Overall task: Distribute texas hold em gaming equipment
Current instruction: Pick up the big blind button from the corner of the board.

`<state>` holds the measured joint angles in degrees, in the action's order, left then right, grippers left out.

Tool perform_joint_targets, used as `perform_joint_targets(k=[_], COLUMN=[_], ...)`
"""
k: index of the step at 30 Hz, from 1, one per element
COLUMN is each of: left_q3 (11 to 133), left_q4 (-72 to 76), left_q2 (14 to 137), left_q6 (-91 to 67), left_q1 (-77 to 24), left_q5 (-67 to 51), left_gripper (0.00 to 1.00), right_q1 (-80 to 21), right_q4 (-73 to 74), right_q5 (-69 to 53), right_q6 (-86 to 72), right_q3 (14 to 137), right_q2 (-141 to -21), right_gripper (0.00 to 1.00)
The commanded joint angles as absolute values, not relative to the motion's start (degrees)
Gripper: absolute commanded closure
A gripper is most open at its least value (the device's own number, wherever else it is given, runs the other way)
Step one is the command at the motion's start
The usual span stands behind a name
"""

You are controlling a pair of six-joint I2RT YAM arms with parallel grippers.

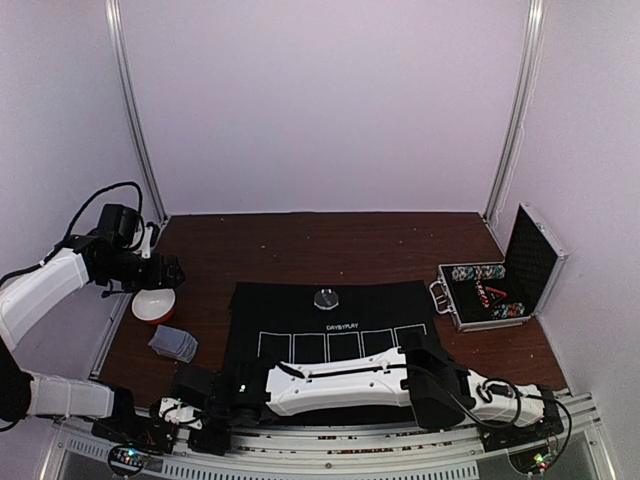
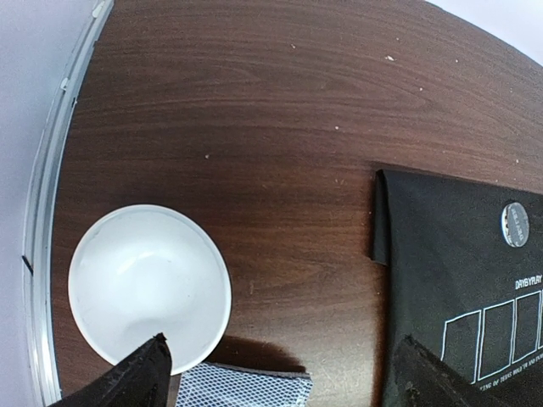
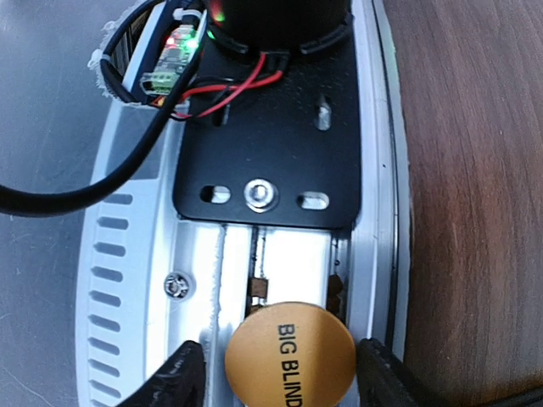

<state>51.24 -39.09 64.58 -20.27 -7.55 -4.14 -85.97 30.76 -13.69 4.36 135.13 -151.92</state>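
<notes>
Right gripper: black fingers flank an orange round disc lettered BIG BLIND. It looks pinched by its rim, though a sliver of gap shows on one side. It hangs over the near metal rail, off the wooden table.

Left gripper: jaws wide, nothing between. Below it are a white round bowl and a blue-grey-backed card deck.

Progress, as judged:
- Done: clear round dealer disc sits on the black mat.
- Left: no cards on the five white outlines, deck undealt, striped chips in the silver metal case, blind disc unplaced.
</notes>
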Motion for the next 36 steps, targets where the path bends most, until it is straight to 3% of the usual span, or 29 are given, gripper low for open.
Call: perform_joint_targets(k=[1,7,14,22,36], left_q3=[50.8,50.8,50.9,50.7,50.6], left_q4=[-37.2,-37.4,-37.3,-37.1,-37.2], left_q2=[63.6,63.5,63.6,63.7,63.3], left_q6=[-20.5,-20.5,-20.5,-20.5,-20.5], left_q1=[-7.2,-7.2,-7.2,-7.2,-7.2], left_q5=[-5.1,-5.1,-5.2,-5.5,-5.8], left_gripper=[0.06,0.06,0.06,0.06,0.06], right_q1=[-88.6,-87.3,-85.8,-85.3,-85.4], right_q4=[39.8,43.0,42.7,32.9,29.7], right_q5=[-10.3,-11.6,-15.4,-14.0,-9.8], right_q6=[9.7,10.7,10.3,1.5,-1.6], right_q3=[133.5,133.0,132.2,127.9,126.5], right_q2=[-153.5,-152.6,-151.4,-148.1,-145.1], right_gripper=[0.40,0.37,0.50,0.54,0.86])
